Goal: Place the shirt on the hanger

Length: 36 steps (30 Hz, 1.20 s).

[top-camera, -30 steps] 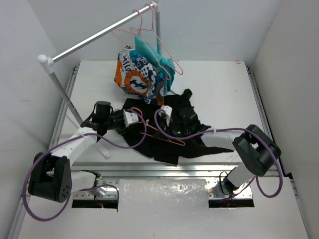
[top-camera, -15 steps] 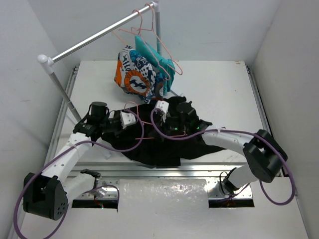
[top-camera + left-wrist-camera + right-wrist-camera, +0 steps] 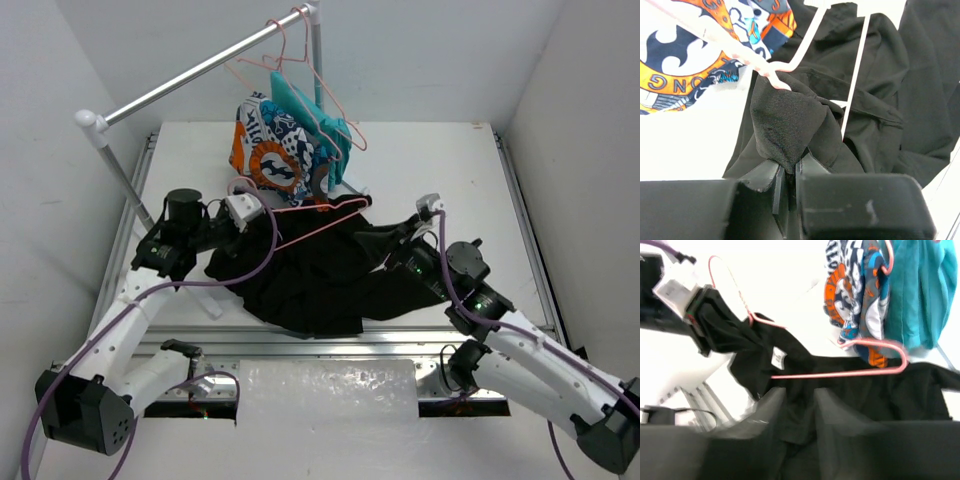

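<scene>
On the left of the counter (image 3: 440,160), the left pincer (image 3: 788,172) has clenched on a fold of the shirt (image 3: 320,285). The hanger (image 3: 840,373) now lies across the black cloth, and the right pincer (image 3: 800,410) has let go and drawn back to the shirt's right edge, jaws apart. I judge threading unfinished; whether the wire is pinched inside that fold is hidden, and the right wrist view is blurred.

My black shirt (image 3: 320,290), my pink hanger (image 3: 840,374).
The shirt is plain black with a white label (image 3: 776,359); the hanger salmon-pink; I see a patterned garment (image 3: 268,150) in orange, white and blue, and a teal garment (image 3: 295,103).
</scene>
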### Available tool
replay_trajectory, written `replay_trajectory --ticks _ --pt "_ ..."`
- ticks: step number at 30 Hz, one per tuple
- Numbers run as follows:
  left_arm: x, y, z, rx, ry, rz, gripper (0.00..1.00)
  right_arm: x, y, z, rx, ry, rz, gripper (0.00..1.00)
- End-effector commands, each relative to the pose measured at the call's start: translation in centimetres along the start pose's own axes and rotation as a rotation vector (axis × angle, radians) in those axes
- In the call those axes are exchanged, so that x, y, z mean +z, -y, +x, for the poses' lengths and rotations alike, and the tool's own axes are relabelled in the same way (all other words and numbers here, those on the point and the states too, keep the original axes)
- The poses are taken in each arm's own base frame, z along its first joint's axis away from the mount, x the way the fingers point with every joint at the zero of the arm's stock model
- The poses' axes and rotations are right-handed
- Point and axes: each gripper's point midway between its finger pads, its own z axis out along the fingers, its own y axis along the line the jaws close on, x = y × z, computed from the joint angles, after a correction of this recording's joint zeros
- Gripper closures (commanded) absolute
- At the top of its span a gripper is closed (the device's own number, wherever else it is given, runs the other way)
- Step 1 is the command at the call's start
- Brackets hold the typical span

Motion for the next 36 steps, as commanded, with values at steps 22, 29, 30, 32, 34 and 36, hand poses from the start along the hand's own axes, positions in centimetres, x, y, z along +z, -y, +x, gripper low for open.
replay_trajectory --ticks 22,29,30,32,34,36 --pt "-1.9 -1.1 -6.7 -0.032 0.168 -0.058 1.00 9.7 -2.0 19.4 0.457 -0.254 -0.069 0.21" --pt "-1.9 -1.0 -7.3 -0.037 0.187 -0.045 1.00 11.9 -2.3 21.7 0.495 -0.312 -0.080 0.19" --pt "-1.9 -1.0 -7.4 -0.038 0.189 -0.044 1.00 12.0 -2.0 22.0 0.493 -0.321 -0.063 0.18" --pt "-2.1 -1.0 -7.8 -0.034 0.195 -0.043 1.00 12.1 -1.0 22.6 0.505 -0.329 -0.027 0.16" --pt "-2.1 -1.0 -8.0 -0.034 0.198 -0.043 1.00 12.0 -0.6 23.0 0.543 -0.332 -0.015 0.15" --pt "-2.2 -1.0 -8.3 -0.032 0.206 -0.039 1.00 12.2 -0.4 23.0 0.572 -0.321 -0.025 0.15"
